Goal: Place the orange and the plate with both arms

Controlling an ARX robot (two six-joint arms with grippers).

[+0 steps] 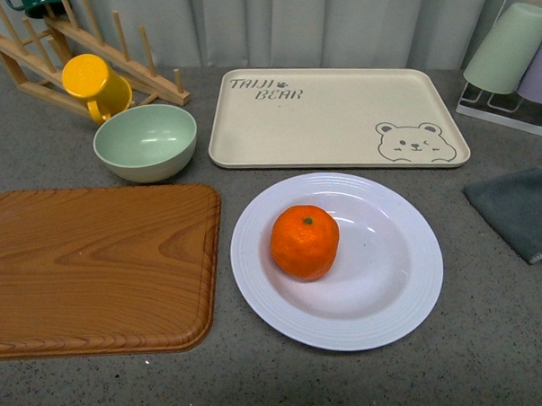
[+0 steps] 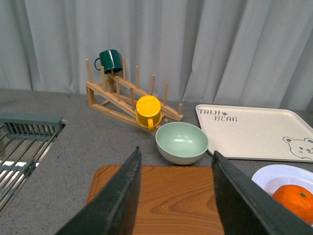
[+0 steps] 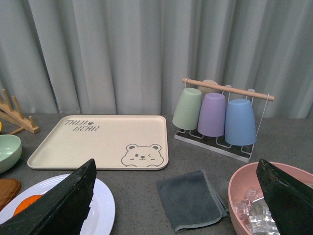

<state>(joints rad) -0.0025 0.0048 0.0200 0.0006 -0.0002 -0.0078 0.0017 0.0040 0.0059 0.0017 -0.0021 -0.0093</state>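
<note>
1. The left pincer (image 2: 175,152) hangs above the counter (image 1: 502,346) with its two dark fingers (image 2: 122,196) spread apart and nothing between them.
2. The right pincer (image 3: 176,164) is also spread wide and holds nothing.
3. The orange (image 1: 304,242) sits on the white plate (image 1: 396,283), a little off the middle, stem spot up; neither pincer touches either of them.
4. From the left pincer, the plate and orange lie outside the gap, past one finger, while a wooden board (image 2: 171,196) lies under and ahead of the gap.
5. Beyond the left pincer stands a pale green bowl (image 2: 182,142), with a yellow mug (image 2: 147,111) on a wooden rack (image 2: 117,98) behind it.
6. From the right pincer, the plate lies past one finger; a grey cloth (image 3: 193,198) lies in the gap ahead, and a beige bear tray (image 3: 100,142) is farther off.
</note>
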